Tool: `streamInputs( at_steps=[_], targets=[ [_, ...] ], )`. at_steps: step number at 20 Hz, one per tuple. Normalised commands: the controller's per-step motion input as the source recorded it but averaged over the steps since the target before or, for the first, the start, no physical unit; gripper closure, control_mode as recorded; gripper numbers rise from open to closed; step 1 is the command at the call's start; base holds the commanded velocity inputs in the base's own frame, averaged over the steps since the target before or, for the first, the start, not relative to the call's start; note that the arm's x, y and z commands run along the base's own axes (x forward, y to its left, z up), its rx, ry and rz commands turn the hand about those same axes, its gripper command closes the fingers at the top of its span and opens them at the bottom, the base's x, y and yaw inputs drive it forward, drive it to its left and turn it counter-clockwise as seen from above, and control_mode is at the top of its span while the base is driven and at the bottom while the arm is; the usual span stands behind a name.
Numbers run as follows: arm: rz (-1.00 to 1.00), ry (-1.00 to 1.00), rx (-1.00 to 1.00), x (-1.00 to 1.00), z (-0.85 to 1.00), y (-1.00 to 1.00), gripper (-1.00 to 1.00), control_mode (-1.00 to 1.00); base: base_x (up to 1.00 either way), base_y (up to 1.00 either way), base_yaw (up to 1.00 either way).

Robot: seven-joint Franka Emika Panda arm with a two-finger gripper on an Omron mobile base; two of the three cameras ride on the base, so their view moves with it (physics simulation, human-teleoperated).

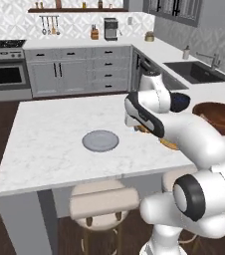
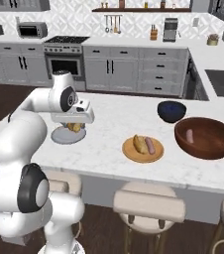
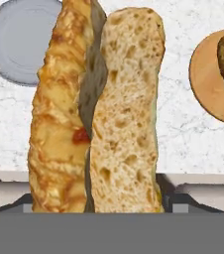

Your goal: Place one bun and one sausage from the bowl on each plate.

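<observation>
Second plate's turn, by the look of it. Got a long split golden-crusted bun [image 3: 99, 109] clamped between the tips of the tool [image 3: 97, 201], hanging above the white marble surface [image 2: 109, 119] close to its stool-side edge, right by the flat pale grey round plate [image 2: 62, 138]. Already seeing a bun and a sausage side by side on the tan-orange wooden round plate [image 2: 142, 158] further along that same edge, so calling that one done.

Next up, probably: centre over the grey plate, come down low, let go gently so the bun doesn't roll off. Then back to the wide reddish-brown wooden bowl [image 2: 208, 151] toward the right end of the surface for the pinkish sausage [image 2: 190, 135] lying inside.

Hard to make out:
- Can't tell whether the bun sits squarely over the grey plate or just beside its rim.
- Left base view: arm in the way of the tool and most of the tan plate.
- Hand view: bun blocking the middle, both plates cut off at the picture edges, fingertips barely peeking out.
- No idea what else hides behind the bowl's near wall.
</observation>
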Motion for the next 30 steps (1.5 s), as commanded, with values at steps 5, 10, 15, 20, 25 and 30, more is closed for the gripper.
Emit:
streamInputs(
  at_steps=[5, 10, 15, 20, 25, 30],
  targets=[
    [0.00, 0.00, 0.00, 0.00, 0.00, 0.00, 1.00, 1.00, 0.19, 0.93, -0.01],
    [0.00, 0.00, 0.00, 0.00, 0.00, 0.00, 1.00, 1.00, 0.59, 0.28, 0.00],
    [0.00, -0.01, 0.00, 0.31, 0.00, -0.01, 1.00, -1.00, 0.24, 0.00, 0.00],
    [0.06, -0.13, 0.01, 0.83, -0.42, -0.21, 1.00, -1.00, 0.00, 0.00, 0.00],
    [0.06, -0.13, 0.00, 0.89, -0.81, -0.23, 1.00, -1.00, 0.00, 0.00, 0.00],
    [0.00, 0.01, 0.00, 0.08, -0.69, 0.00, 1.00, -1.00, 0.00, 0.00, 0.00]
  ],
)
